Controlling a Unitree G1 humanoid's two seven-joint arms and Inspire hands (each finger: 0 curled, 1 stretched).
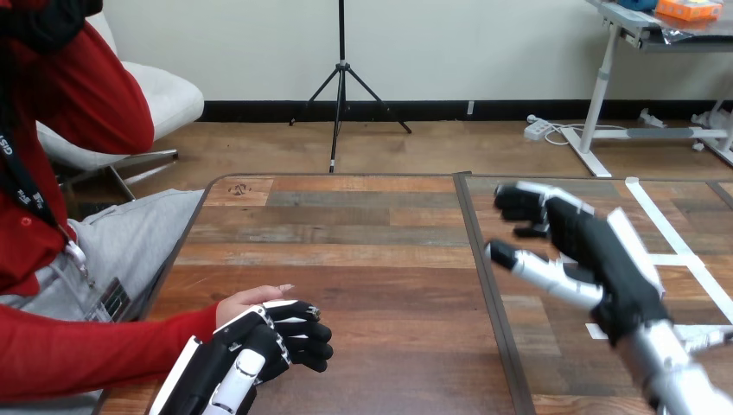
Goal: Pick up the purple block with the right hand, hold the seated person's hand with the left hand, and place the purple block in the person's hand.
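Holding step seems in hand: my left hand (pixel 259 350) touches the person's hand (pixel 246 301) by the tabletop's (pixel 389 259) near-left corner, grip I cannot tell; my right hand (pixel 605 259) hovers unclenched over the right side; the purple block's place I cannot tell, so finding it comes next.

You have two robot hands: the left hand (pixel 252 353) at the tabletop's (pixel 372 259) front-left corner, the right hand (pixel 605 251) near its right edge. One person's hand (pixel 245 302) lies at the left edge.
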